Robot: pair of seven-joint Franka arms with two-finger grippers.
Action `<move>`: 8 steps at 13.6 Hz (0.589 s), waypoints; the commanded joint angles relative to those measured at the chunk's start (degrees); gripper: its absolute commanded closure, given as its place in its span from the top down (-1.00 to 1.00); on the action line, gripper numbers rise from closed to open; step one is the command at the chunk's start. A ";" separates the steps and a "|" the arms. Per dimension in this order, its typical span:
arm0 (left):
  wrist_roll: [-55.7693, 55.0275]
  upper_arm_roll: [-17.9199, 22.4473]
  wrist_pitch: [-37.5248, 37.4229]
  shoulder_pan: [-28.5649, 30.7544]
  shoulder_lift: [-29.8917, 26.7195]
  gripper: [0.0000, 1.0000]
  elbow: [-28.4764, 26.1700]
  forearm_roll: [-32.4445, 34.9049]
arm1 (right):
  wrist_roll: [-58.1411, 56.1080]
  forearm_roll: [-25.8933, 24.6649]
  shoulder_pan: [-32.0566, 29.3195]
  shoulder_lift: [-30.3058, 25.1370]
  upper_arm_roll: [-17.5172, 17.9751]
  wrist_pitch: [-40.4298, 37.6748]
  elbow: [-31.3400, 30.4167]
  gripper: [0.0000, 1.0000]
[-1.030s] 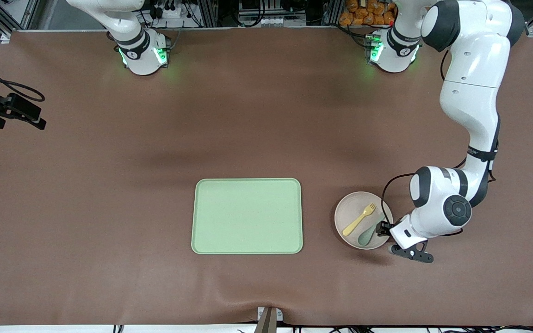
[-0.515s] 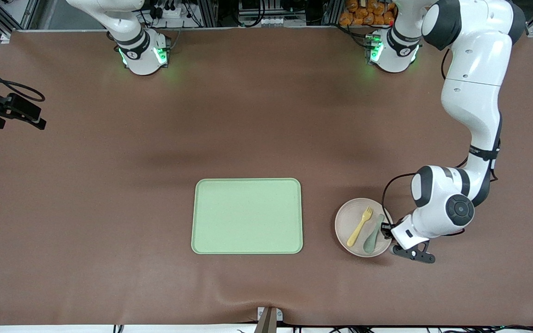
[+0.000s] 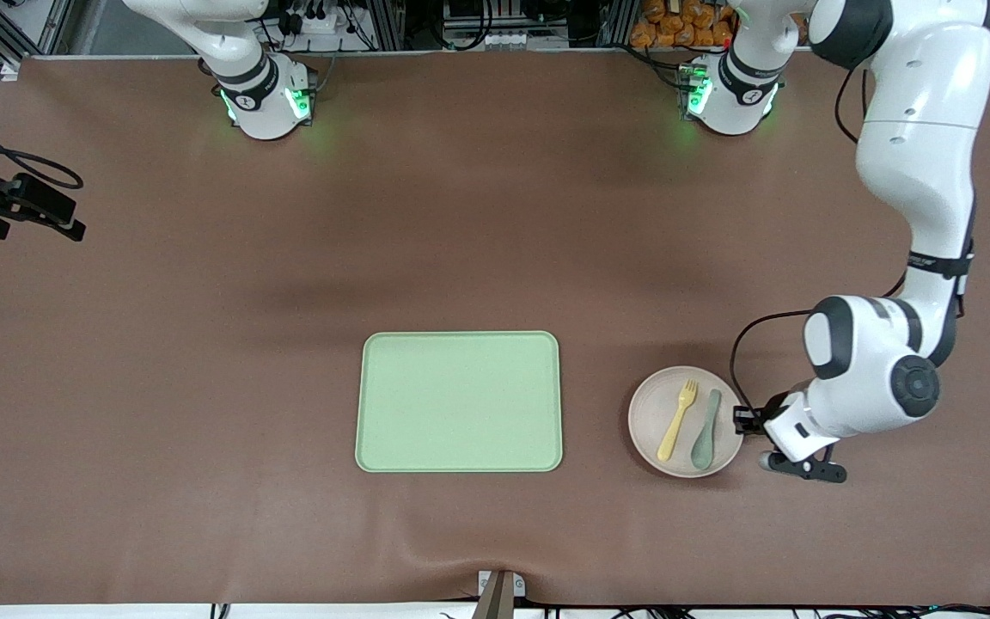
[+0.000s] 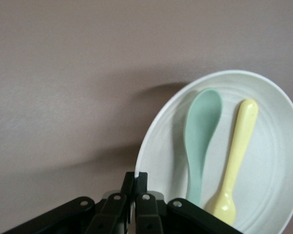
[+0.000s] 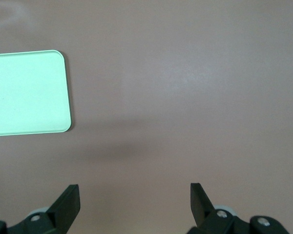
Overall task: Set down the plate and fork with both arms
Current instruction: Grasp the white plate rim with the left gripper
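**Ana:** Brown mat covers the whole bench (image 3: 203, 344). Right arm's base (image 3: 263, 99) sits at the top edge, lit green, arm waiting up high. Right end effector (image 5: 135, 204) is seen from the front; its wrist view shows the fingers (image 5: 68, 204) spread wide apart with nothing between them, over bare mat, a corner of the tray (image 5: 24, 92) in sight.

**Ben:** Tray position?

**Ana:** Light green tray (image 3: 459, 401) lies mid-bench, flat, nothing on it. Plate (image 3: 651, 421) is beside it toward the left arm's end, apart from the tray.

**Ben:** And the cutlery?

**Ana:** Both on the plate. Yellow fork (image 3: 677, 419) lies tines away from the front camera, on the tray side. Grey-green spoon (image 3: 705, 431) lies just beside it, roughly parallel, bowl nearer the front camera.

**Ben:** Left arm?

**Ana:** Comes from its base (image 3: 729, 94) and bends down to the plate's rim on the side away from the tray. Left end effector (image 3: 744, 420) is at that rim. Its wrist view shows the fingers (image 4: 140, 187) together, pinching the plate (image 4: 151, 141) edge, spoon (image 4: 201, 131) and fork (image 4: 237, 146) right ahead of them.
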 commanded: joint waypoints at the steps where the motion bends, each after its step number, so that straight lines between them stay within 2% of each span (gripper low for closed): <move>1: -0.88 -4.15 -3.47 4.07 -3.96 -1.00 -2.67 -1.63 | -0.67 0.04 -0.74 0.35 0.43 -0.59 0.81 1.00; 3: -2.80 -5.29 -3.92 4.17 -4.05 -1.00 -2.59 -1.63 | -0.67 0.04 -0.74 0.35 0.43 -0.67 0.81 1.00; 8: -17.99 -11.26 -3.92 2.33 -4.76 -1.00 -2.06 -0.93 | -0.67 0.04 -0.74 0.35 0.43 -0.67 0.81 1.00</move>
